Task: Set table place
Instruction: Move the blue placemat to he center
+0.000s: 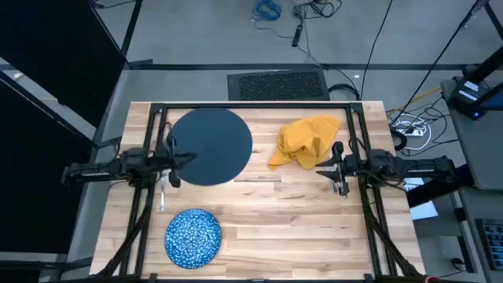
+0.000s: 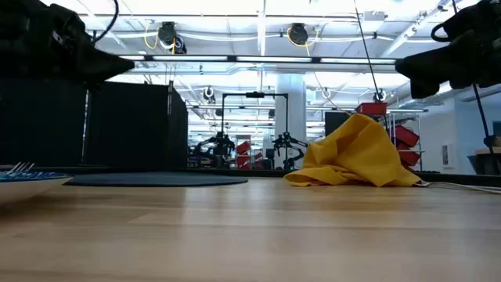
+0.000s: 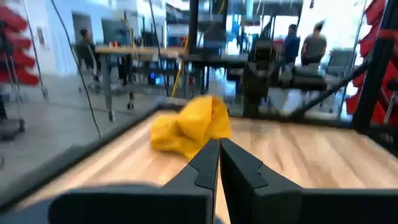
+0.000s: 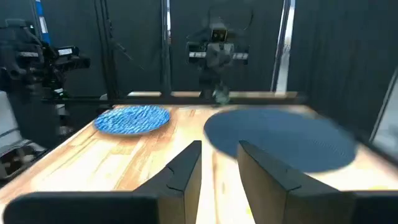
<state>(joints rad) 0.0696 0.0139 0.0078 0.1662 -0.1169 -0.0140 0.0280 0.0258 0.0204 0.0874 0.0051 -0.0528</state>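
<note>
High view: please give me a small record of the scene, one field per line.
placemat: dark blue-grey placemat, far left of the table
dish: speckled blue dish, near left edge
napkin: yellow napkin, crumpled, right of the placemat
left gripper: left gripper over the placemat's left part, jaws shut
right gripper: right gripper beside the napkin, jaws open

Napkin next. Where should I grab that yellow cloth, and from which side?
Take the crumpled mustard-yellow cloth napkin at its raised peak, coming straight down from above. It is bunched into a mound on the pale wood table, and the top fold stands clear of the surface, so the fingers can probably pinch it. The right gripper is beside it, fingers open.
</note>
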